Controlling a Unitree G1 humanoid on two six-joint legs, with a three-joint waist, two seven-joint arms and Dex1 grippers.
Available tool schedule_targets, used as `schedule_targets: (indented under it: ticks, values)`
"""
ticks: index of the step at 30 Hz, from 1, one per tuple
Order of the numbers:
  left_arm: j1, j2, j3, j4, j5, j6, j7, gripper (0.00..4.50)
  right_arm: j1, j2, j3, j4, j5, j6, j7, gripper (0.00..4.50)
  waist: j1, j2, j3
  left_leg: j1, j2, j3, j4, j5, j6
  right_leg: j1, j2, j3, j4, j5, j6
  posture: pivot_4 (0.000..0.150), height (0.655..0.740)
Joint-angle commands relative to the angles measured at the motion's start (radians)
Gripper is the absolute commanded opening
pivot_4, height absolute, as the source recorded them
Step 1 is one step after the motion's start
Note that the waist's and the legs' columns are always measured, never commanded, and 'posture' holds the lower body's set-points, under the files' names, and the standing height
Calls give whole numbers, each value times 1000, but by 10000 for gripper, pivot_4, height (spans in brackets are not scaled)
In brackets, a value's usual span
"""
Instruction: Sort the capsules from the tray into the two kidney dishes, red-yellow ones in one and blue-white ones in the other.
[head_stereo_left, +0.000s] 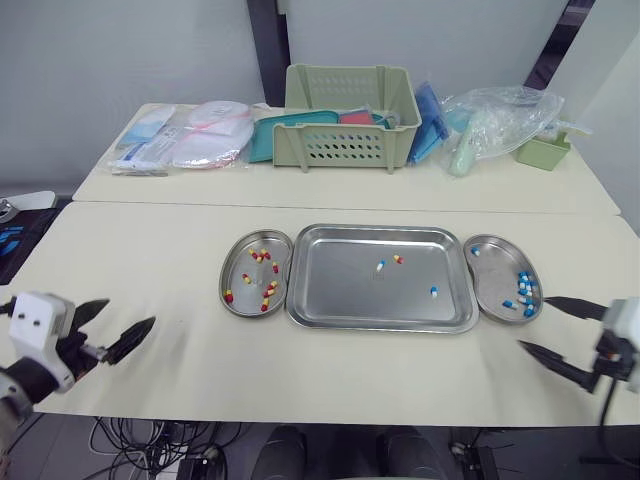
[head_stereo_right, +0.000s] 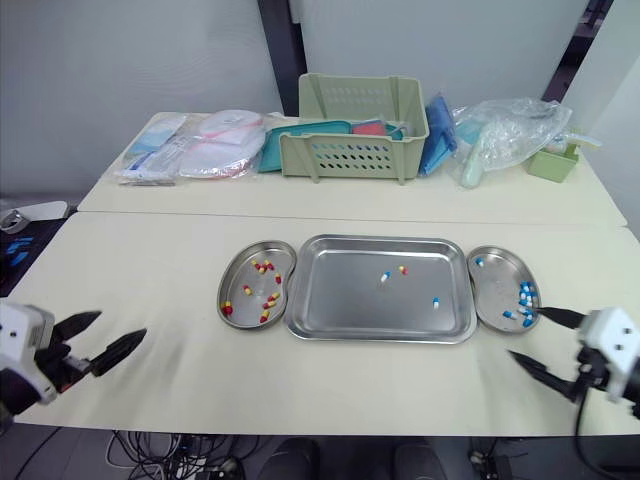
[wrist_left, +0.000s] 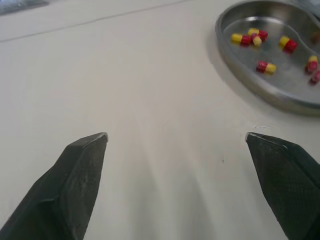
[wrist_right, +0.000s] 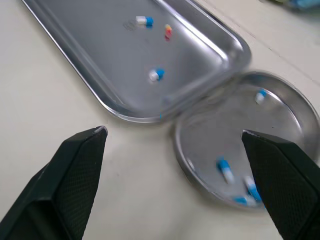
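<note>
Black and spread wide, my left gripper (head_stereo_left: 128, 312) hangs empty over the table (head_stereo_left: 150, 250) at the near left, well apart from the work. To its right sits the left dish (head_stereo_left: 240, 262), which holds the red-yellow pile (head_stereo_left: 265, 256). It touches the left edge of the tray (head_stereo_left: 340, 280).

Three capsules are left in the tray. A blue-white capsule (head_stereo_left: 381, 265) and a red-yellow capsule (head_stereo_left: 398, 259) lie just beside each other toward the far side. A second blue-white capsule (head_stereo_left: 434, 292) lies alone, nearer and further right. The right dish (head_stereo_left: 490, 275) touches the tray's right edge and holds the blue-white pile (head_stereo_left: 524, 290). My right gripper (head_stereo_left: 535, 322) hangs at the near right, also spread and empty, just beside that dish.

I judge the lone blue-white one the sensible next pick, since it is closest to the right gripper and its dish. I would come straight down with the fingers narrowed and either side of its short width, then close gently, because a capsule will skate on steel. The far pair needs more care, so I would approach from each one's outer side to avoid nudging its neighbour.
</note>
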Motion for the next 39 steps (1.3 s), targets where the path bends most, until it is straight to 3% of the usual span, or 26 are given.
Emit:
schedule_targets:
  ticks: [1,8,12,22,29,33,39]
  values:
    - [44,17,32,43,22,-114,-57,44594,-23,-58,-79,134,-23,-46,55,45000,0,0,0,0,0,0,0,0,0,0,0,0,0,0,0,1500,7400]
    - [103,-2,43,41,-4,-177,-72,44594,-79,-103,-62,352,-74,-109,102,45000,-2,0,0,0,0,0,0,0,0,0,0,0,0,0,0,1500,7400]
    - [154,-20,22,-45,-33,-183,-101,44594,-96,-99,-45,383,-88,-129,113,45000,-2,0,0,0,0,1,0,0,0,0,0,0,0,0,0,1500,7400]
    - [205,-112,-220,-403,-120,-125,-104,44594,-74,-94,-64,413,-94,-144,134,45000,-1,0,0,0,0,1,0,0,0,1,0,1,0,0,0,1500,7400]
    - [142,-166,-411,-431,-80,-152,-72,44594,-14,-68,-79,390,-103,-138,110,45000,-1,3,-1,0,0,2,0,0,0,1,0,2,0,0,0,1500,7400]
    - [112,-184,-445,-374,-60,-202,-77,44594,35,-48,-93,344,-97,-134,101,45000,-2,4,-2,1,0,1,0,0,0,1,0,1,0,0,0,1500,7400]
    - [88,-203,-483,-302,-42,-273,-94,44594,117,-5,-124,133,-50,-52,82,45000,-2,5,-3,1,0,2,0,0,0,1,0,2,0,0,0,1500,7400]
